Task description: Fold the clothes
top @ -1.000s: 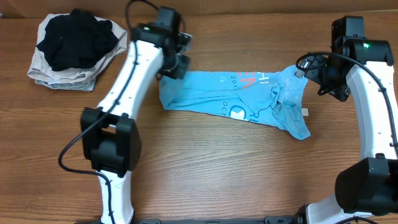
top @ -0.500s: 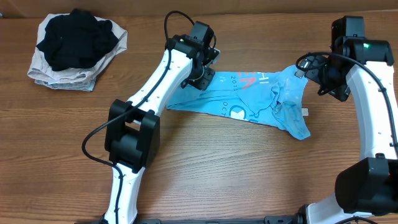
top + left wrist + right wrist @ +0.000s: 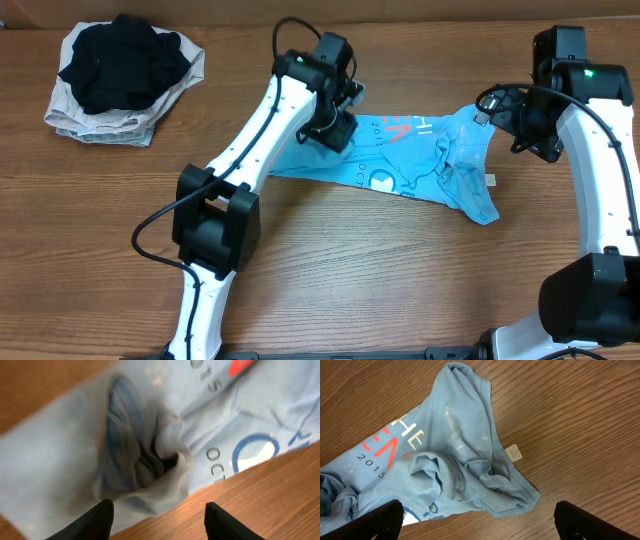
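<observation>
The clothes, a light sky-blue T-shirt (image 3: 420,165) with red and white lettering, lie crumpled across the middle of the table. My left gripper (image 3: 338,128) hovers over the shirt's left part. In the left wrist view the left gripper (image 3: 157,507) is open with nothing between its fingers, and a bunched fold of the shirt (image 3: 150,460) lies just beyond the tips. My right gripper (image 3: 522,125) hangs above the shirt's right end. In the right wrist view the right gripper (image 3: 480,512) stands wide open and empty over the shirt (image 3: 455,445).
A black garment (image 3: 120,60) lies on a folded beige garment (image 3: 100,125) at the back left corner. A small white tag (image 3: 513,452) sticks out at the shirt's right edge. Bare wood shows along the front of the table.
My left gripper has carried the shirt's left edge rightward over the shirt, then opened and let the fabric go. The right arm has not moved.
</observation>
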Controlling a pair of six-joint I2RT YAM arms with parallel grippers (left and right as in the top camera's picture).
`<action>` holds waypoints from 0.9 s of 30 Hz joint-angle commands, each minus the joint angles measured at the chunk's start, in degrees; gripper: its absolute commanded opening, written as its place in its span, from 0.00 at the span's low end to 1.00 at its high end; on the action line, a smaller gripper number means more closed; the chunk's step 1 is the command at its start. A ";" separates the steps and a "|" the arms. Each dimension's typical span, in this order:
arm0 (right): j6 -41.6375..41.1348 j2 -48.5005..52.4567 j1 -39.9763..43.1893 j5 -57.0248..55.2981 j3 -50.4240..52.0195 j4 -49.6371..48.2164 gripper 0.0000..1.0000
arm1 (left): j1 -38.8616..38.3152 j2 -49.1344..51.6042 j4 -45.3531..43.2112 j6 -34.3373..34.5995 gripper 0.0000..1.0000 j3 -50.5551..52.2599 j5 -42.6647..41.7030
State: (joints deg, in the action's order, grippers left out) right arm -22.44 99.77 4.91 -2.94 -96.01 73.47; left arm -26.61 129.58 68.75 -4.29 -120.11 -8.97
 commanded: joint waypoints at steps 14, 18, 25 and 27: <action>0.20 -0.63 0.48 0.20 -0.70 -0.87 1.00 | 6.01 0.44 -3.37 12.74 0.04 0.87 7.93; 0.20 -0.63 0.46 0.22 -0.70 -0.87 1.00 | 5.25 0.44 -4.52 13.73 0.04 3.32 7.85; 0.20 -0.63 0.46 0.22 -0.70 -0.72 1.00 | 3.13 0.44 -6.29 13.86 0.04 5.57 7.39; 0.20 -0.63 0.46 0.22 -0.70 -0.70 1.00 | 2.38 0.44 -7.41 14.19 0.04 5.64 6.99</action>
State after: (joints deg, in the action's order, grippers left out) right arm -22.46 99.77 4.91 -2.94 -96.01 72.99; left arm -22.98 129.58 62.35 8.71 -114.89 -1.69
